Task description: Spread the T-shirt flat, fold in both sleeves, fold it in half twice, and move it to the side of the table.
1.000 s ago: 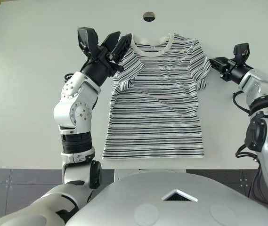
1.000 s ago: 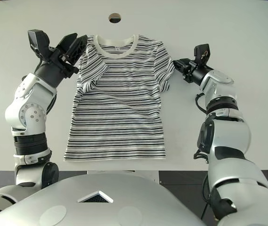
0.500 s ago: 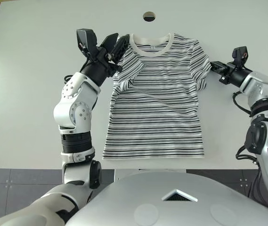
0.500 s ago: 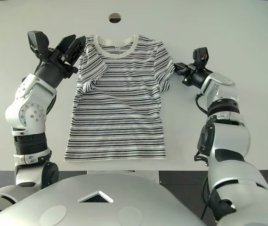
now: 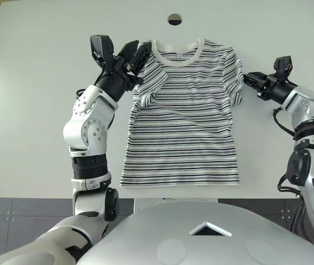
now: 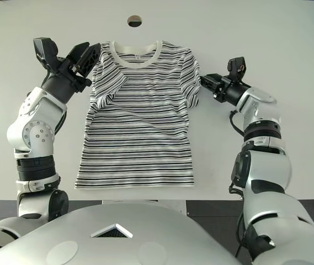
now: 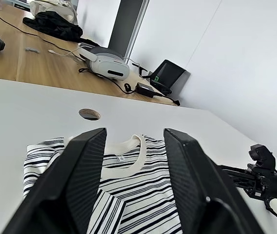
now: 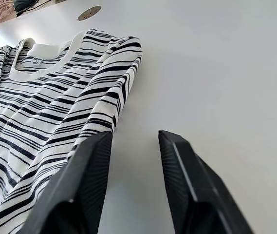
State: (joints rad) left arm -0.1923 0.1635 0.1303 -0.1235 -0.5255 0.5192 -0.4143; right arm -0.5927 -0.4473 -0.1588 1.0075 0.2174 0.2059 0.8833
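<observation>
- As I look down from the head cameras, a white bench [image 5: 35, 110] carries the work, its near edge just below the shirt's hem.
- A black-and-white striped T-shirt [image 5: 184, 121] lies front up at the middle of the bench, collar away from me. I judge it light, soft and floppy. It will sag and crease unless pinched at a hem or seam, and it may slide on the smooth top.
- Its right sleeve [image 5: 235, 83] lies along the shirt's side, and I would take hold at that hem. The left sleeve [image 5: 145, 91] looks folded inward, though I cannot tell how neatly.
- My left pincer [image 5: 136, 51] hovers at the left shoulder with its fingers partly open, hiding that corner.
- My right pincer [image 5: 249, 79] sits low, fingers parted, just beside the right sleeve. I cannot tell whether it touches the cloth.
- A small round hole [image 5: 174, 19] sits beyond the collar.
</observation>
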